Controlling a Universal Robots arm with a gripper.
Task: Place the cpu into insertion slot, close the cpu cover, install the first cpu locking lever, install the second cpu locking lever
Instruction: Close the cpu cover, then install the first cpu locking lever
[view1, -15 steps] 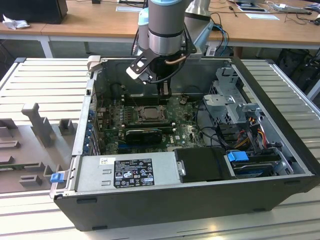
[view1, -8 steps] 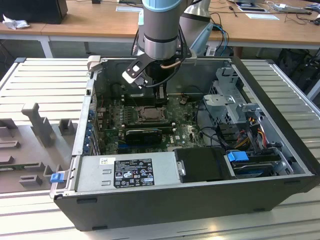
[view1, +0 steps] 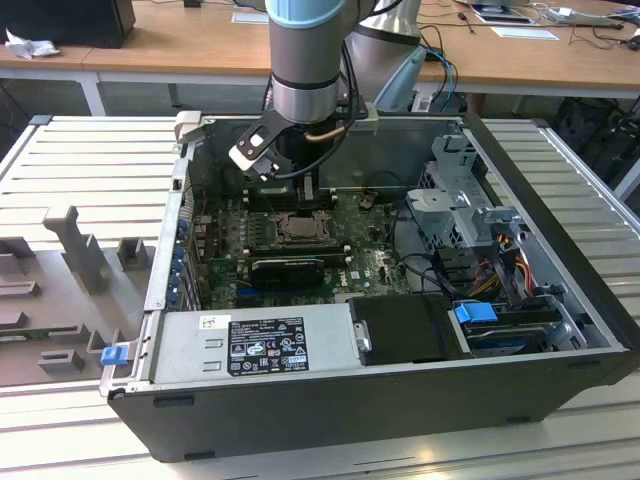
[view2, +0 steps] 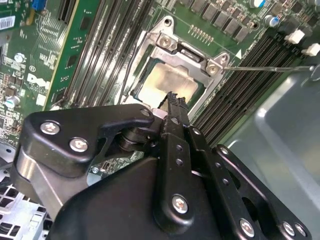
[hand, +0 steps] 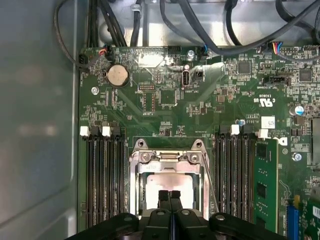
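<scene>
One gripper (hand: 169, 195), jaws clenched tip to tip, is hovering over one cpu (hand: 165, 181) lying framed by one cpu cover (hand: 165, 157), mid-motherboard (hand: 200, 100); one wire lever (hand: 210, 185) is angling out beside it.

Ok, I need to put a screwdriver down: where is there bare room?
The ribbed table at the exterior view's right of the case is bare; so is the power supply top. Crowded: around the socket, under the gripper.

Grey arm (view1: 305, 58) with pale-blue band (view1: 305, 10); black gripper (hand: 170, 196), silver screws (view2: 180, 203).

Wrist views seemingly near cpu cover (hand: 165, 159) (view2: 172, 44)
</scene>
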